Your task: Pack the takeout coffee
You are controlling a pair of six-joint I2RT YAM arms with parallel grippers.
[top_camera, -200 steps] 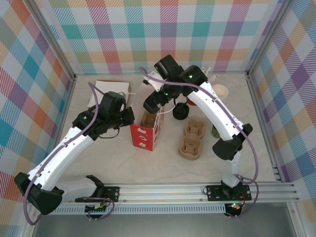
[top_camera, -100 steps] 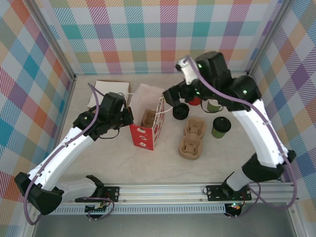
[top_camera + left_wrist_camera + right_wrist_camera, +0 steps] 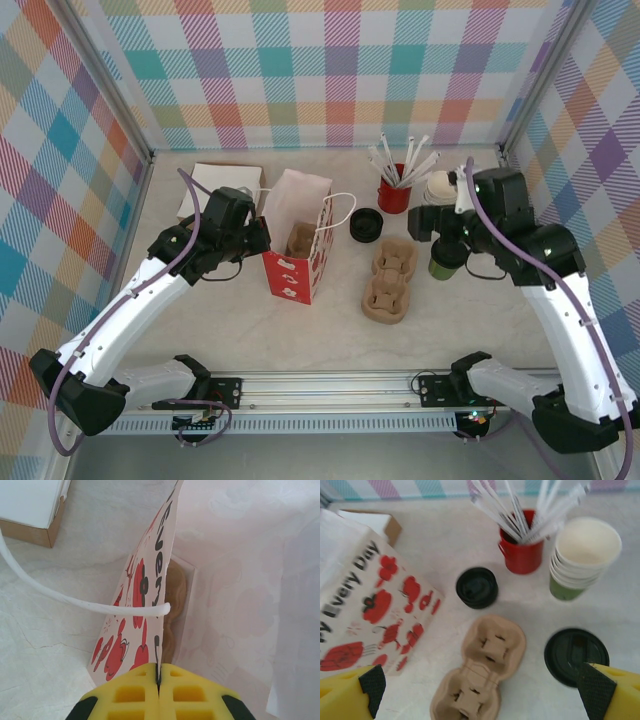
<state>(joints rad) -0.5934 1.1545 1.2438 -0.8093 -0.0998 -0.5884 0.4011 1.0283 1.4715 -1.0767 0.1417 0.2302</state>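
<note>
The left claw point(image 3: 159, 682) is clamped on the rim of the red paper bag point(image 3: 150, 605). The right claw point(image 3: 480, 692) gapes wide over the takeout coffee point(image 3: 576, 655), which stands on the surface point(image 3: 435, 545) beside the carrier point(image 3: 485, 660), seemingly untouched.

right hand point(image 3: 443, 240) | moved off the red bag point(image 3: 295, 270); now well right, above the takeout coffee point(image 3: 576, 655)

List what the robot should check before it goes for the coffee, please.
1. Bag mouth held open: ok, left pincer is shut on the red bag rim.
2. Right pincer open: ok.
3. Coffee cup upright, lid on: ok.
4. Cup centred between the right pincer's fingers: not ok, it sits close to one finger.
5. Room in the bag beside the cup carrier inside: cannot tell.
</note>
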